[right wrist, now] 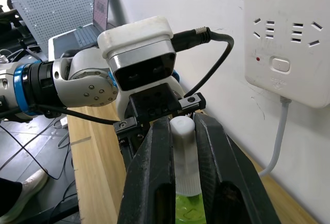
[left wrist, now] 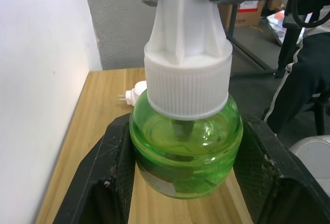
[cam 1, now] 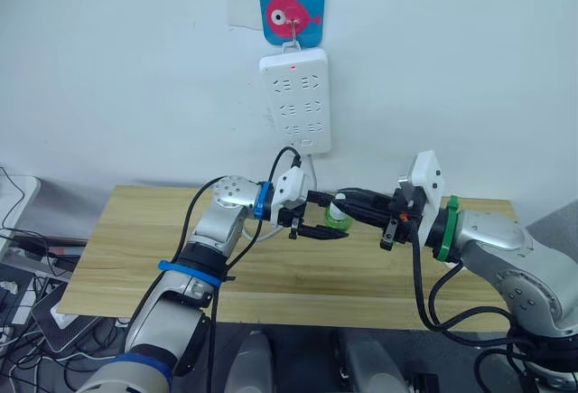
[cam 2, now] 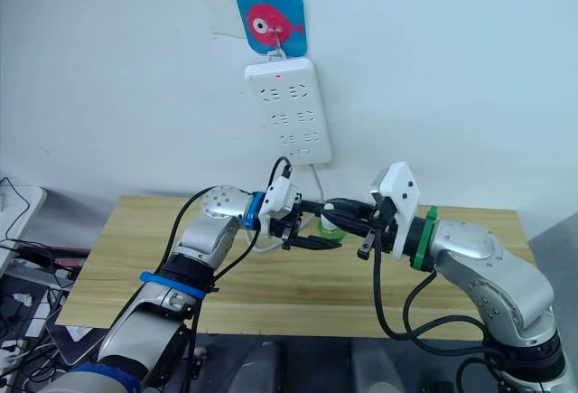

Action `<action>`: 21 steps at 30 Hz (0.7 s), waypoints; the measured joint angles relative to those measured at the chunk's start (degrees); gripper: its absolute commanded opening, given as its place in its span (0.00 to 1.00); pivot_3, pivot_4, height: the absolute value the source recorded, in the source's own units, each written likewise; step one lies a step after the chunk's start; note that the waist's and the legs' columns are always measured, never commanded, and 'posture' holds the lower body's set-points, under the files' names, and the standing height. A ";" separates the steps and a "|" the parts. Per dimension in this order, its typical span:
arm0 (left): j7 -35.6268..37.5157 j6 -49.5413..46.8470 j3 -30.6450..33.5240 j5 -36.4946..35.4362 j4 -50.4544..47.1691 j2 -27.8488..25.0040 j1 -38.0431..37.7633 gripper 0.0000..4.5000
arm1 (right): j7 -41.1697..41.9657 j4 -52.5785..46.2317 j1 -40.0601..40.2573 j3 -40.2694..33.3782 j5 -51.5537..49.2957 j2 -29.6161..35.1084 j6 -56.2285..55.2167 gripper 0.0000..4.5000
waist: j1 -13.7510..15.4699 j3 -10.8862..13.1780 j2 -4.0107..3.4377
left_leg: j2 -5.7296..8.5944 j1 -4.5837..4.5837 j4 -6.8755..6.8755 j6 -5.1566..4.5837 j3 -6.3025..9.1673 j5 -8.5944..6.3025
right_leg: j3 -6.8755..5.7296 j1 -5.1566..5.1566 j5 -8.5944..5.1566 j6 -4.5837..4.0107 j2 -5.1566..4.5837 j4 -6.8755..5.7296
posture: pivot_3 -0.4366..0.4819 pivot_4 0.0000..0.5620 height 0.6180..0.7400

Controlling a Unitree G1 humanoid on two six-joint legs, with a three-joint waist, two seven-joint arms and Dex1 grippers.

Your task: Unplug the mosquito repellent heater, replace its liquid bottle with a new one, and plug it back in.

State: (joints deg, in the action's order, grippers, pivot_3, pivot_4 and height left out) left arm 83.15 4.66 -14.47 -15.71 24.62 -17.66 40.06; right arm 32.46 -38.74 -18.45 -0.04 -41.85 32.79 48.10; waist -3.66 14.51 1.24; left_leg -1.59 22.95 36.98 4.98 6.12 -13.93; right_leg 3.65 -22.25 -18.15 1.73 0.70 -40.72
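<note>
Above the wooden table (cam 1: pixel 135 257), the left gripper (cam 1: pixel 318 219) pinches the green liquid bottle (left wrist: pixel 185 147) by its body. The right gripper (right wrist: pixel 183 183) clamps the bottle's white cap (right wrist: pixel 184 157). The mosquito repellent heater (left wrist: pixel 135 91) lies on the table beyond; the power strip (cam 1: pixel 296 99) hangs behind.

green bottle (left wrist: pixel 185 147) base cut off; heater (left wrist: pixel 135 91) mostly hidden behind it.
</note>
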 measured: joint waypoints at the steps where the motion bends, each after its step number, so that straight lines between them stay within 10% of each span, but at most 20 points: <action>1: 0.01 0.08 0.02 0.00 0.06 0.00 -0.01 0.50 | -0.05 -0.02 -0.01 0.00 -0.06 0.07 0.06 0.05 | 0.00 0.00 0.00 | 0.00 0.00 0.00 0.00 0.00 0.00 | 0.00 0.00 0.00 0.00 0.00 0.00 | 0.40 0.38 1.00; 9: 0.09 0.63 -0.01 0.21 0.83 -0.02 -0.14 0.50 | -0.05 -0.01 -0.02 1.29 1.05 0.28 -0.21 0.05 | -0.05 0.00 0.00 | 0.00 -0.01 0.01 0.00 0.00 0.00 | 0.00 0.00 0.00 0.00 0.00 -0.02 | 0.40 0.39 1.00; 21: -0.02 0.50 -1.48 2.86 2.98 -0.45 -2.14 0.50 | -0.35 -0.40 2.17 2.47 3.50 -2.30 -5.41 0.97 | 0.01 0.01 0.02 | 0.00 0.01 0.00 0.00 0.00 0.00 | 0.00 -0.01 0.00 0.00 0.00 -0.01 | 0.41 0.39 1.00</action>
State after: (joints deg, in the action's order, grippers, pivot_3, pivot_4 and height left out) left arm 83.13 5.16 -15.95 -12.85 27.60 -18.11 37.91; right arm 32.11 -39.14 -16.28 2.43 -38.35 30.49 42.70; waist -3.65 14.52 1.26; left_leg -1.59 22.96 36.98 4.98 6.12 -13.93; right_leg 3.65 -22.26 -18.15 1.73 0.70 -40.73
